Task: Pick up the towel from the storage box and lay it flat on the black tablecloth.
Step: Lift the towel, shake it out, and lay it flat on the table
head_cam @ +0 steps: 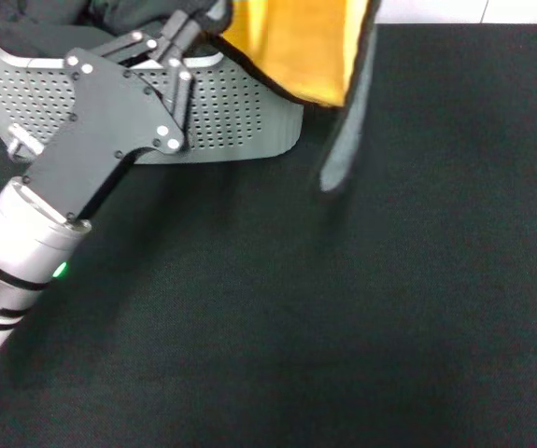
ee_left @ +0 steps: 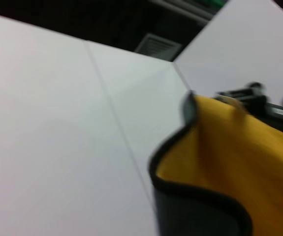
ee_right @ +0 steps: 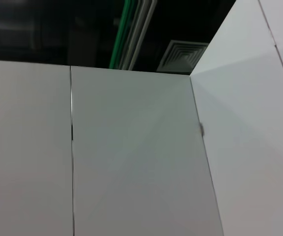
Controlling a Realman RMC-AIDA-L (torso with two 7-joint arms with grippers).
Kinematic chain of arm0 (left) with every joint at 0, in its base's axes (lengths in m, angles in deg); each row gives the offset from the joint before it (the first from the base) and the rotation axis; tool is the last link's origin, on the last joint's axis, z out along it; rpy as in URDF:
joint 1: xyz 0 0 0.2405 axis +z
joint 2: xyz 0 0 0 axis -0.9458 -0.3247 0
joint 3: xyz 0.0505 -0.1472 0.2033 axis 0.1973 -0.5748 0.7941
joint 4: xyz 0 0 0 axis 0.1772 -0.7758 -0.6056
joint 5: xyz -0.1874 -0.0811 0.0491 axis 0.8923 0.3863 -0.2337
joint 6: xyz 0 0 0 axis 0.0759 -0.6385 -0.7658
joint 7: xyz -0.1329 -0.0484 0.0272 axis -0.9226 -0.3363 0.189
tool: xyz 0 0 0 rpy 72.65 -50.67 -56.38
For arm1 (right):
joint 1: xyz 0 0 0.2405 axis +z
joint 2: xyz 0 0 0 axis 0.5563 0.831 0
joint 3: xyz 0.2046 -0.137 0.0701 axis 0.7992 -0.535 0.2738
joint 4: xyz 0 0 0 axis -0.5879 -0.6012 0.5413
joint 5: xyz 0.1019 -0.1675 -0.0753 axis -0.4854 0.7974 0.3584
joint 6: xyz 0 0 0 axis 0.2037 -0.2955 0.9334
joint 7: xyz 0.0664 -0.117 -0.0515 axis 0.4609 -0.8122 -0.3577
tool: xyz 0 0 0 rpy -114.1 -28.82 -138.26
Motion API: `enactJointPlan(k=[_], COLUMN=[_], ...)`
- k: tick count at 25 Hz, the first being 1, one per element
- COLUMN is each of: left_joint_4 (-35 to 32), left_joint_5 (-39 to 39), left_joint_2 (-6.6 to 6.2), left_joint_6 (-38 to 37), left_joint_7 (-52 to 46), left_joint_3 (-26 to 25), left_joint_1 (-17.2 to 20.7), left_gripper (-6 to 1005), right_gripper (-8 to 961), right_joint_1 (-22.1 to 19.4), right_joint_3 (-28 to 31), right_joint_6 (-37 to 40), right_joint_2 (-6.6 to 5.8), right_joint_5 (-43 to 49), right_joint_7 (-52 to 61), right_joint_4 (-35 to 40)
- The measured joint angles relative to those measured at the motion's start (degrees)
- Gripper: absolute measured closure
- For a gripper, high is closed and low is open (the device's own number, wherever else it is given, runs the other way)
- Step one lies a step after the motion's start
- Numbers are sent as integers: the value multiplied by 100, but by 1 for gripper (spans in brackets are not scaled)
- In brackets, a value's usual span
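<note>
Your left tool (head_cam: 203,26) reaches up over the storage box (head_cam: 240,131) at the far left of the counter, its dark fingers closing on the lower left edge of the towel (head_cam: 296,47). The towel hangs in the air, long axis running downward, clear of the black tablecloth (head_cam: 343,327) beneath it. Its fleecy orange-yellow face turns toward you, while a soft grey strip of the other face trails lower on the right. In the left wrist view the towel (ee_left: 230,167) shows a thick black trim curling along its edge. The storage box is light grey plastic with a rounded corner and rows of small round holes. The tablecloth is a wide, finely textured black sheet. No writing can be read. Your right tool shows in the left wrist view, holding the towel's top edge.
</note>
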Motion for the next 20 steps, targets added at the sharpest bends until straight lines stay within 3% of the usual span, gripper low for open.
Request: enactJointPlan(k=[6,13,20], left_joint_4=[-45,-6,17], left_joint_5=[-94,-727,-749], left_joint_2=[-7,-1,0], left_joint_6=[-8,20,-68], left_joint_7=[-381,-440,-1118], left_joint_3=[-27,-24,-41], left_joint_1=[39,24,-68], left_gripper=[975,964,959], right_gripper=[937,937,936], right_joint_1=[-98,-102,-41], right_joint_3=[9,10,-94], right_joint_6=[-30,-29,8], right_joint_2=[-11,-6,2], right_joint_5=[-53,-58,52], right_joint_7=[-25,-27,-29], right_joint_4=[-22,-24,-154])
